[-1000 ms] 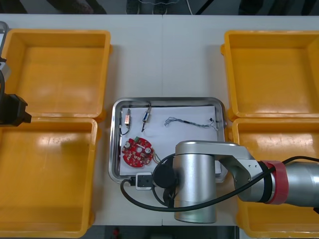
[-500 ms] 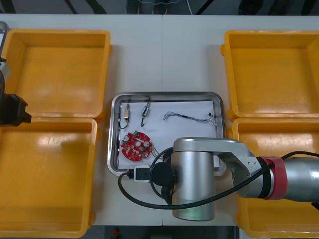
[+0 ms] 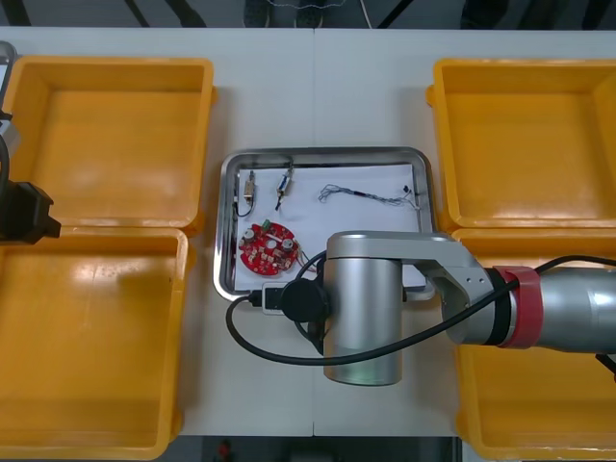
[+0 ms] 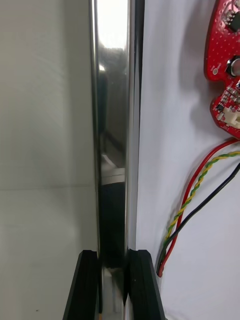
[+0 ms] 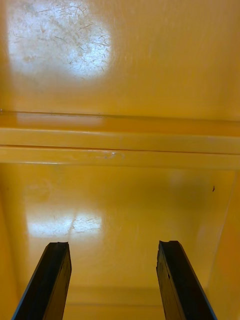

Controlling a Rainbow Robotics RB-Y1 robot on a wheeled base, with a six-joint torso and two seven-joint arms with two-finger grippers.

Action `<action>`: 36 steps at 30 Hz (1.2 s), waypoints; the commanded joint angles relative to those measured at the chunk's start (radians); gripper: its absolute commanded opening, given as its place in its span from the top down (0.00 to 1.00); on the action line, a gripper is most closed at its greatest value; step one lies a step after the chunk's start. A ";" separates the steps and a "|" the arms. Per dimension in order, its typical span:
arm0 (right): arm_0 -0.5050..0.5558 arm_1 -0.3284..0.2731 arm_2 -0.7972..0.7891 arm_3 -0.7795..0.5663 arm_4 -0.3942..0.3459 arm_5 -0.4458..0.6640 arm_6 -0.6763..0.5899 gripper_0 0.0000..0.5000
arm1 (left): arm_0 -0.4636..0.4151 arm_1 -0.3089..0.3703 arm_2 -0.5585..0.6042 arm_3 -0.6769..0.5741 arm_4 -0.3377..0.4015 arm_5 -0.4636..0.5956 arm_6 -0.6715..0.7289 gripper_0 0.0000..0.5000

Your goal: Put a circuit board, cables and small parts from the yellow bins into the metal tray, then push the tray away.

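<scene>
My right jaws were pinched shut on the near rim of the metal tray (image 4: 112,100). One black finger (image 4: 88,285) sat on the outer side, over the tabletop (image 4: 45,150). The other sat on the tray's white inside, and only the thickness of the rim kept the two apart.

From above, my right arm (image 3: 364,308) reached in from the right and covered the tray's near right part. The tray lay in the middle of the tabletop, between the yellow bins (image 3: 111,140) on either side. It was about level with where the far and near bins meet.

The round red circuit board (image 3: 268,247) lay in the tray's near left part. Two small metal parts (image 3: 249,186) lay side by side in its far left corner. A thin twisted cable (image 3: 371,196) stretched across the white lining toward the far right corner.

At my right wrist, a red and yellow cable (image 4: 186,200) and a black cable (image 4: 209,200) ran from the board's side toward my fingers. The red end lay just beside the inner finger, on the white lining.

My left arm (image 3: 21,212) hung at the left edge of the tabletop, above the two left bins. My left jaws were spread wide with nothing between them, over bare yellow bin floor and the ridge where the two bins' rims meet.
</scene>
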 commanded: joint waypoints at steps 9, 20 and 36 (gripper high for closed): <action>-0.120 0.029 0.010 0.032 0.000 -0.009 -0.021 1.00 | 0.014 0.000 0.038 -0.031 0.000 -0.008 -0.058 0.00; -0.193 0.045 -0.004 0.113 -0.030 -0.021 -0.021 1.00 | 0.014 0.000 0.038 -0.031 0.000 -0.008 -0.058 0.00; -0.273 0.079 -0.038 0.255 -0.030 -0.066 0.008 1.00 | 0.014 0.000 0.038 -0.031 0.000 -0.008 -0.058 0.00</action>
